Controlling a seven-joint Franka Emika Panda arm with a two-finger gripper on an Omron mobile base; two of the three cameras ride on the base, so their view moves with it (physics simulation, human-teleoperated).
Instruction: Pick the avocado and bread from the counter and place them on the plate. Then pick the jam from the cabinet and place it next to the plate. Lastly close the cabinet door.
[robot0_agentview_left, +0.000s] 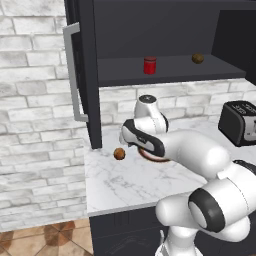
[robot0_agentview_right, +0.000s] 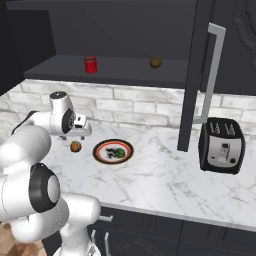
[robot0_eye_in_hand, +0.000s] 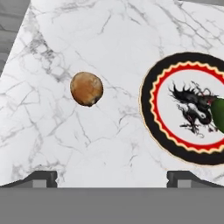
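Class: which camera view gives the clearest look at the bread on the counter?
The hand view: the bread is large, unobstructed, beside the plate. The left base view and right base view show it as a small ball near the arm.

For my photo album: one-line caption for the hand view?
Open claw above marble counter, bread beside plate holding avocado.

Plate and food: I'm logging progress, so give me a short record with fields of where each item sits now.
avocado: on the plate
bread: on the counter, beside the plate, apart from it
jam: on the cabinet shelf
brown ball: same shelf
cabinet door: open
gripper: open, above the counter, holding nothing
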